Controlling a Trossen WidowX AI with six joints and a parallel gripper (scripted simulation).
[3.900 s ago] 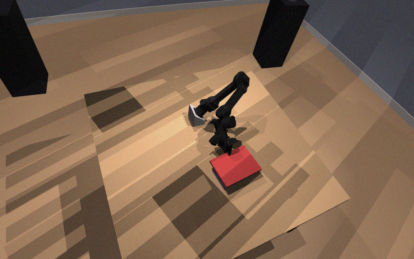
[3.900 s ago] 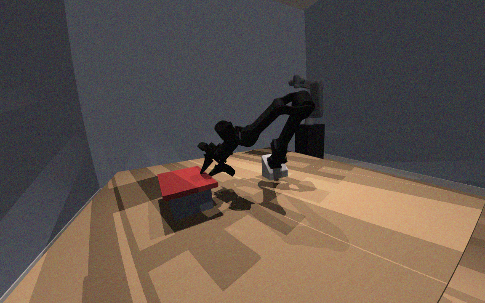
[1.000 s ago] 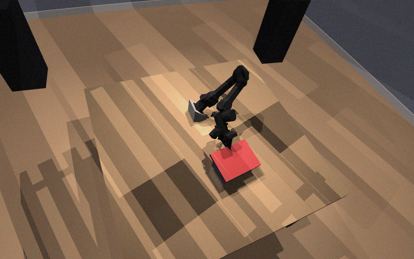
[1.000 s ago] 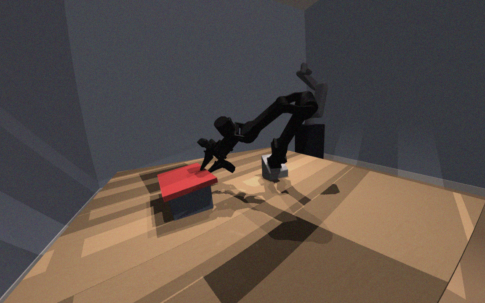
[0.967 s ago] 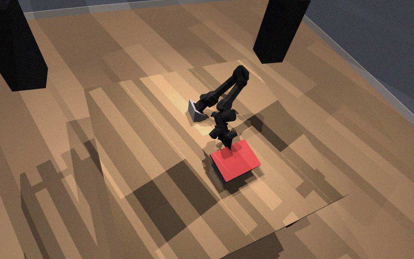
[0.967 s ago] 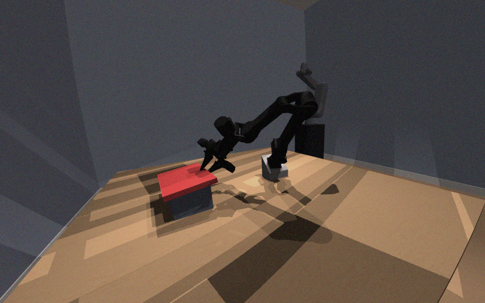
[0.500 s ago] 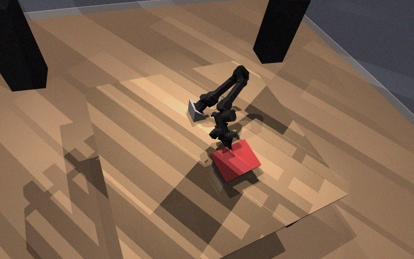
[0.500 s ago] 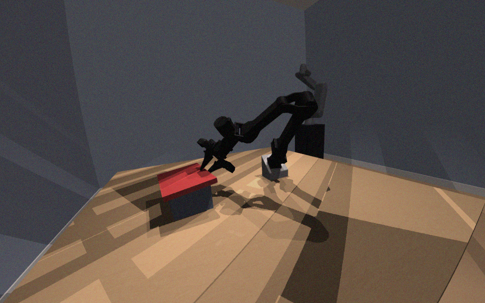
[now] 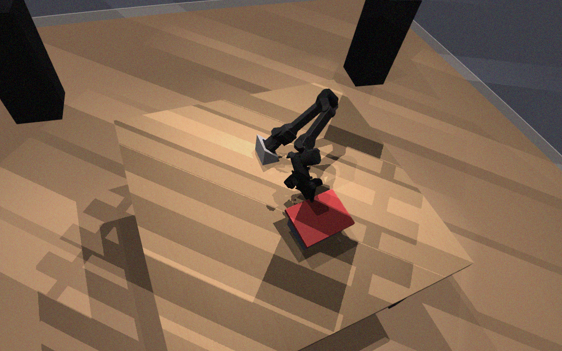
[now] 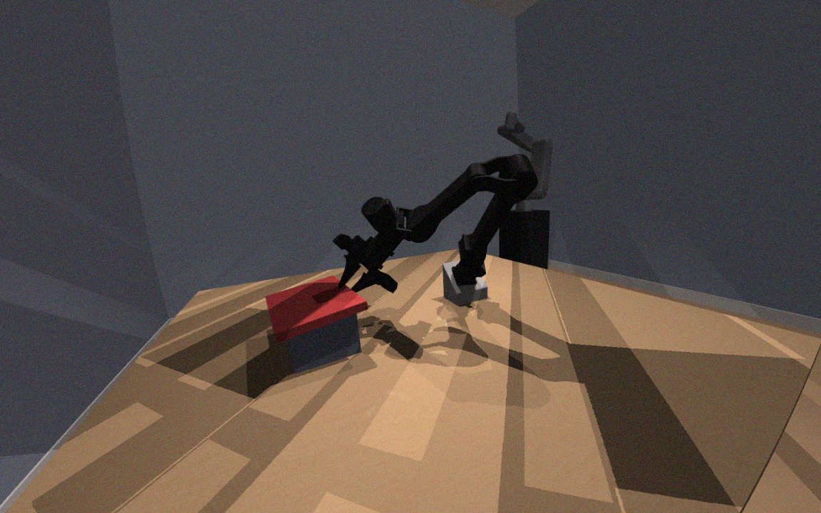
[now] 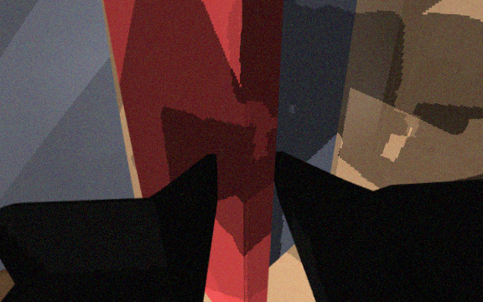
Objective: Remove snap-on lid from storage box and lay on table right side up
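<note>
One red snap-on lid (image 9: pixel 324 218) (image 10: pixel 311 306) (image 11: pixel 191 50) sits on the blue storage box (image 9: pixel 295 234) (image 10: pixel 324 345) (image 11: pixel 314 63); the gripper (image 9: pixel 311 199) (image 10: pixel 346 288) (image 11: pixel 245 162), part-open, grips its arm-side edge; wood-grained tabletop (image 9: pixel 213 226) (image 10: pixel 439 433) underneath, shadow-streaked; blue-grey walls (image 10: pixel 311 115) behind; the box stands well inside the front table edge (image 9: pixel 427 285), tabletop stretching to either side.

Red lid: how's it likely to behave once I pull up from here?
The lid looks like a rigid flat slab, so it should probably lift without sagging. The gripper pinches it at one edge, so the far side may droop or twist. It sits on the box, which might come along if the snap is tight.
</note>
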